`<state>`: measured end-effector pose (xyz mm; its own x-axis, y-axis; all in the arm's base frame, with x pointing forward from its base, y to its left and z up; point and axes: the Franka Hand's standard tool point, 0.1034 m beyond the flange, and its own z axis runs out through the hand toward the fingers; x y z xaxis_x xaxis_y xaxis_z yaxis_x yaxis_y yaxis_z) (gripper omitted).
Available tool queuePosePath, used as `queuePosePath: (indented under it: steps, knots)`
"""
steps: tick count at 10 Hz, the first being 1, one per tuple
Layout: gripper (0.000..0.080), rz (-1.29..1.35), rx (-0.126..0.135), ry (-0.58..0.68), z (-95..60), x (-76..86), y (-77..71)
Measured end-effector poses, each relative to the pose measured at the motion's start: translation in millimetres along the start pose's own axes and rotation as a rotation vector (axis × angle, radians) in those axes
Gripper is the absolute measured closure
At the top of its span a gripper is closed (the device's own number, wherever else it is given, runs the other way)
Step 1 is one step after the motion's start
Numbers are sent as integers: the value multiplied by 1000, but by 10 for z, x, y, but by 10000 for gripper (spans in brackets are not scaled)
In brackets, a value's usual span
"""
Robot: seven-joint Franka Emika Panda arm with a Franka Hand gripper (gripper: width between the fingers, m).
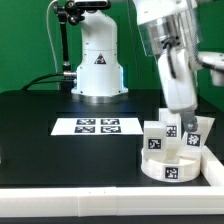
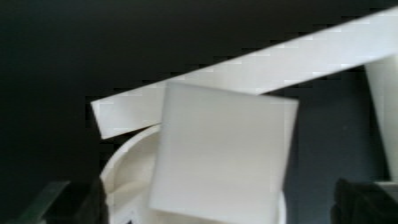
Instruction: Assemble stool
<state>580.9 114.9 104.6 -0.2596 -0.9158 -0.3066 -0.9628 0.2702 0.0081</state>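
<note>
Hovering over the seat disc [image 1: 168,166] by the edge rail [image 1: 215,160] at the exterior view's right, the gripper [image 1: 183,117] stands jaws wide, holding nothing; a leg block [image 2: 222,160] sits just beneath, seemingly fitted, so a clean lift away comes next

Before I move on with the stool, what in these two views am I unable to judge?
- Seat disc: exterior view, its top is covered by the blocks.
- Leg block: wrist view, blurred; whether it is seated is unclear.
- Tags on the marker board: too small to read.
</note>
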Motion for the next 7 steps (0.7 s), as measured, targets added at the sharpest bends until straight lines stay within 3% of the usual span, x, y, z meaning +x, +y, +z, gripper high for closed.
queuePosePath:
  steps: [6,7]
  knots:
    - [151,-421,9,0,-9,-24,-6]
    - [151,-579,-17,24,-10,-29,15]
